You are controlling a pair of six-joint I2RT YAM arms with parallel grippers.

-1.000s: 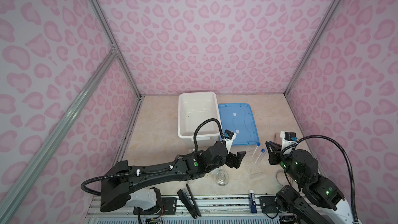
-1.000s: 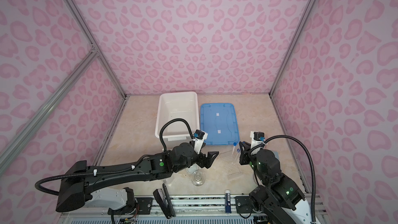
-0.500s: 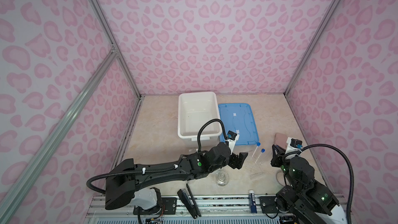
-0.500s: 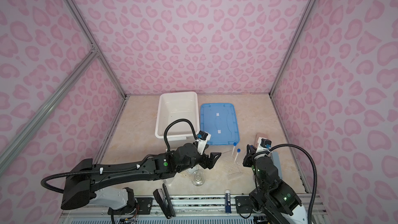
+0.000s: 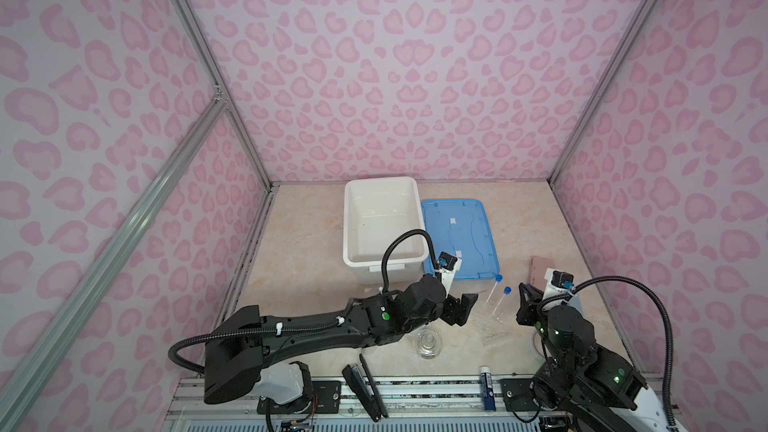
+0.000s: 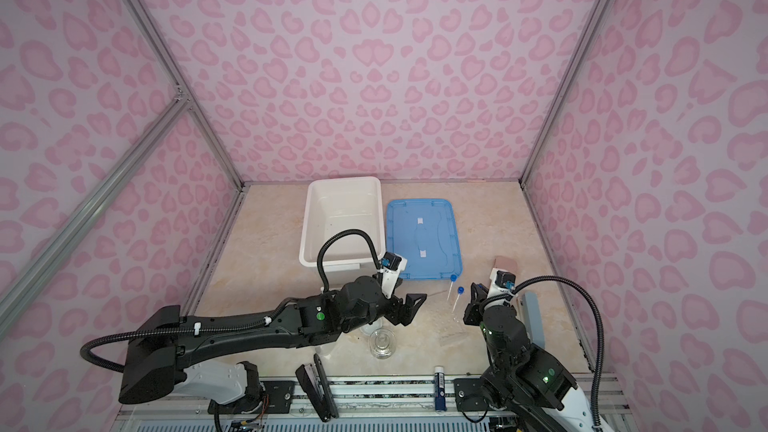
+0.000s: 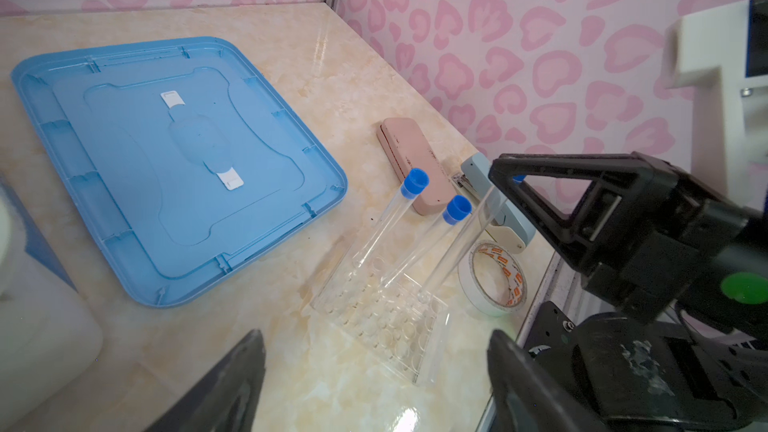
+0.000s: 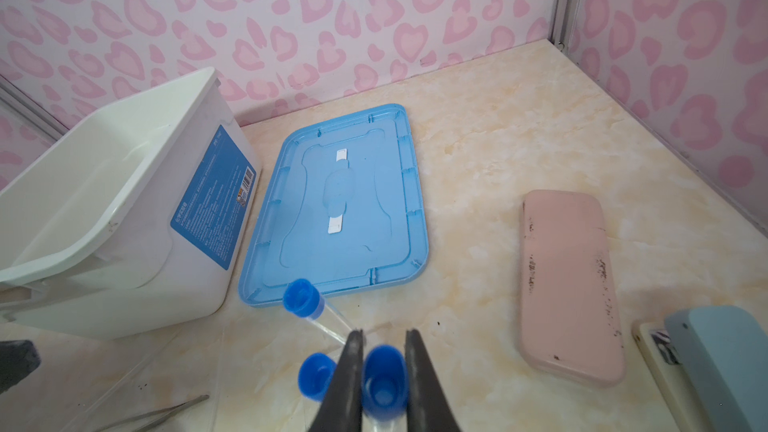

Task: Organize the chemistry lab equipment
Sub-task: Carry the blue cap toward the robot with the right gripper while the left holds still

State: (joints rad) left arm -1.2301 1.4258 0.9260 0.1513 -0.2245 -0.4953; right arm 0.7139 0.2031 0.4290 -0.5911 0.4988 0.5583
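Observation:
My right gripper (image 8: 383,334) is shut on the blue cap of a clear tube (image 8: 384,384). That tube (image 7: 461,238) slants down, its lower end at the clear rack (image 7: 382,317). Two more blue-capped tubes (image 7: 415,182) (image 7: 457,207) lean in the rack beside it. My left gripper (image 7: 374,334) hangs open just short of the rack with nothing between its fingers. In both top views the left gripper (image 5: 461,309) and the right gripper (image 5: 525,295) flank the tubes (image 5: 498,280). A small glass jar (image 5: 428,342) stands under the left arm. Metal tweezers (image 8: 166,413) lie on the table.
A white bin (image 5: 380,222) and a blue lid (image 5: 457,238) lie at the back. A pink case (image 7: 411,168), a grey-blue stapler (image 7: 507,218) and a tape roll (image 7: 494,280) sit right of the rack. A black stapler (image 5: 365,392) and a blue-and-white stick (image 5: 487,392) lie at the front edge.
The right arm has drawn back and lowered with the tube in its grip, uncovering the pink case. The left gripper has crept slightly right toward the rack.

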